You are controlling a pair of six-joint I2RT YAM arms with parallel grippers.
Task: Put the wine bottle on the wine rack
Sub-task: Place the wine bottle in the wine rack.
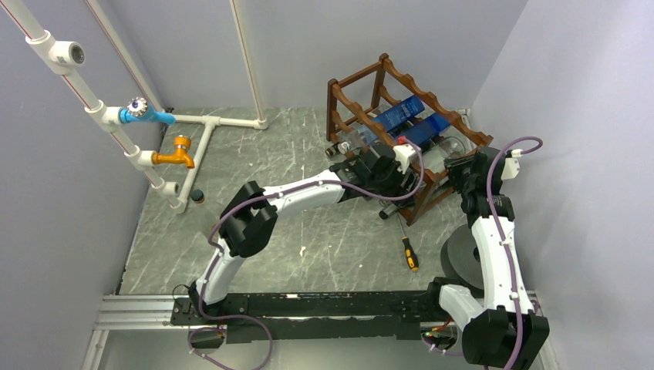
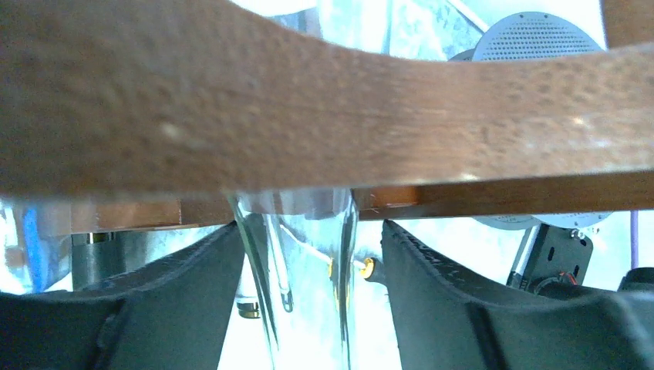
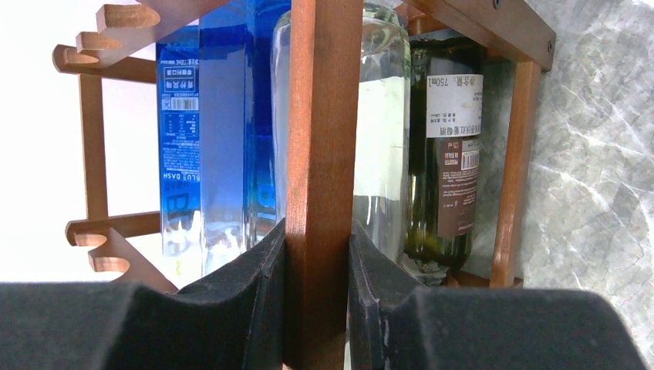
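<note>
The dark reddish-brown wine rack (image 1: 432,116) stands at the back right of the table. It holds blue bottles (image 1: 401,116), a clear bottle (image 3: 382,116) and a dark green wine bottle (image 3: 451,154) with a brown label. My left gripper (image 1: 383,171) is at the rack's front. In the left wrist view it (image 2: 308,231) is open around a clear glass bottle neck (image 2: 301,293), just under a wavy rail (image 2: 308,100), with a gap at the right finger (image 2: 432,270). My right gripper (image 3: 318,231) is shut on a level rack crossbar (image 3: 324,116).
A screwdriver (image 1: 409,250) with an orange and black handle lies on the table in front of the rack. A grey round disc (image 1: 461,262) sits near the right arm. White pipes with a blue tap (image 1: 146,114) and an orange tap (image 1: 176,154) stand at the left. Walls close in on three sides.
</note>
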